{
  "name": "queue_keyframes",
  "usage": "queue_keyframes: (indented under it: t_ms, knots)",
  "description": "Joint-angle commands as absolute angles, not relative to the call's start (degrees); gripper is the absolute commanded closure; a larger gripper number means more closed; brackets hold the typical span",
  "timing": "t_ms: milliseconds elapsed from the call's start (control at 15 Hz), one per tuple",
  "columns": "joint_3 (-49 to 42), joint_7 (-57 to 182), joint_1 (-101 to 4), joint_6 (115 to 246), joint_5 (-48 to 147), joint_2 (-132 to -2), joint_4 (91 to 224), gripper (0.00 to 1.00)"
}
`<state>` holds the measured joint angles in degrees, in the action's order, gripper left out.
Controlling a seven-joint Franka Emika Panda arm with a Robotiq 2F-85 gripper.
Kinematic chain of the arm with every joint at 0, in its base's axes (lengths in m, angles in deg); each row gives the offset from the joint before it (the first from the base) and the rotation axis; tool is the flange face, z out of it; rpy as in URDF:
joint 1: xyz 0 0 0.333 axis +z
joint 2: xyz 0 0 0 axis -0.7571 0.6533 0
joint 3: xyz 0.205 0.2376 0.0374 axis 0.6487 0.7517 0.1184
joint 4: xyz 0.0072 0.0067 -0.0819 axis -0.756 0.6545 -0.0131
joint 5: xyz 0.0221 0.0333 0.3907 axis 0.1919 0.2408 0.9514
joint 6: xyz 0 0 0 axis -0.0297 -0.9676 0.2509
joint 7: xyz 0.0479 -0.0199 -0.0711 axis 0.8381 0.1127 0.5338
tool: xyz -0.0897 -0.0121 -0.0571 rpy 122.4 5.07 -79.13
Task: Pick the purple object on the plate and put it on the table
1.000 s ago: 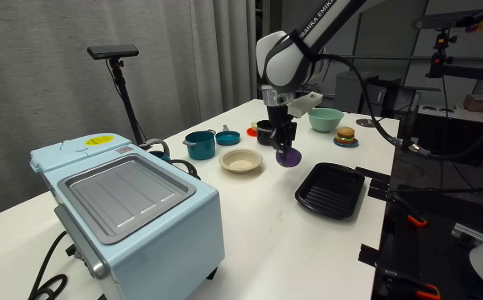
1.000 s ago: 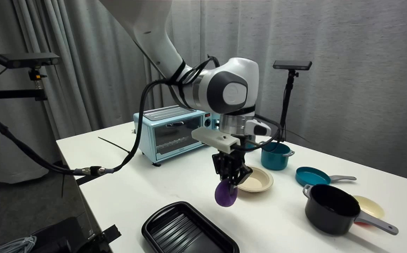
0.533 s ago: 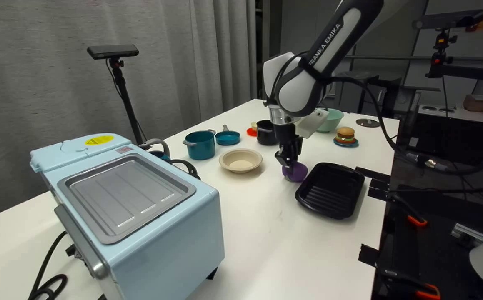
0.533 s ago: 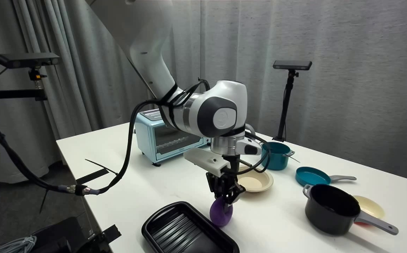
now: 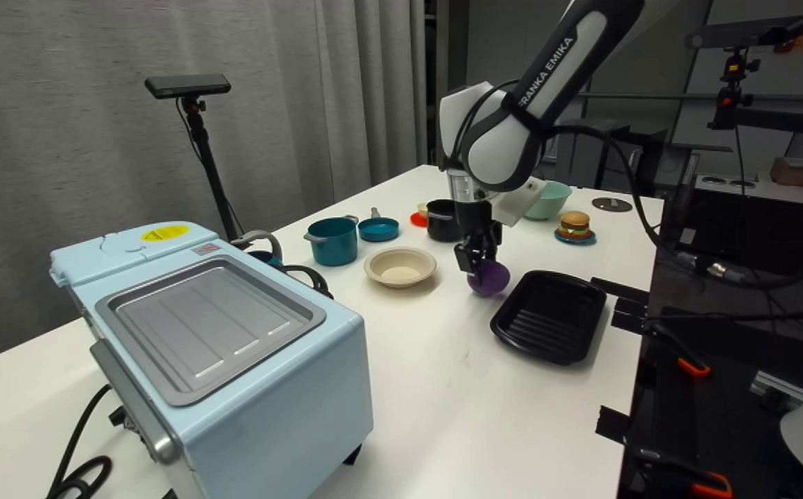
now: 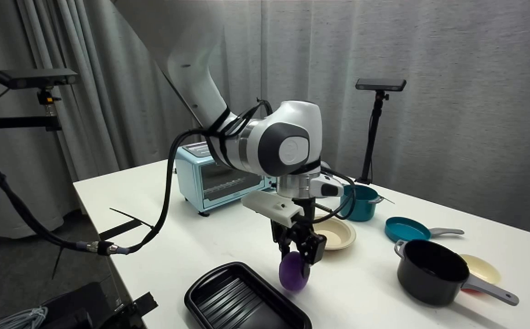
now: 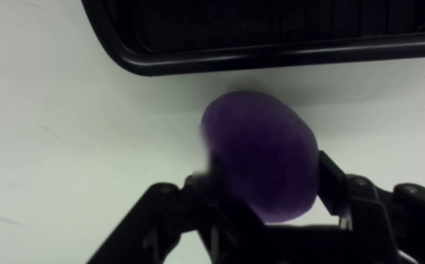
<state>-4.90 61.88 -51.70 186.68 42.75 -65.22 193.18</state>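
The purple object [image 6: 293, 274], roundish and dark, is between the fingers of my gripper [image 7: 266, 161], low over the white table [image 5: 429, 395]. Whether its underside touches the tabletop cannot be told. In the wrist view the right finger [image 7: 331, 183] rests against its side. Contact at the other finger is blurred. My jaws are spread wide around the object, wider than a moment ago. The cream plate [image 5: 401, 274] holds nothing in an exterior view; my arm partly covers it in another view.
A black ribbed tray [image 5: 551, 319] lies close beside the purple object. The light blue toaster oven [image 5: 290, 409] fills the near side. Around the far side stand a teal pot [image 5: 335, 246], a dark saucepan [image 6: 429, 290], a green bowl [image 5: 550, 201] and a toy burger [image 5: 574, 229].
My gripper has come down with the purple object toward the tray, then risen slightly. Since half a second ago the jaws have spread apart, with the object still between them.
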Motion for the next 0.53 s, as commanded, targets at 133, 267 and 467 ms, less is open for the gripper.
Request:
queue_keyframes:
  t_ms: [133, 267, 467]
  knots:
    - [-6.0, 62.3, -52.0, 184.7, 41.6, -72.1, 192.6, 0.0]
    - [-5.8, 63.4, -52.6, 183.2, 42.5, -74.2, 191.9, 0.0]
    - [-6.2, 63.2, -53.1, 180.9, 41.9, -76.4, 191.3, 0.0]
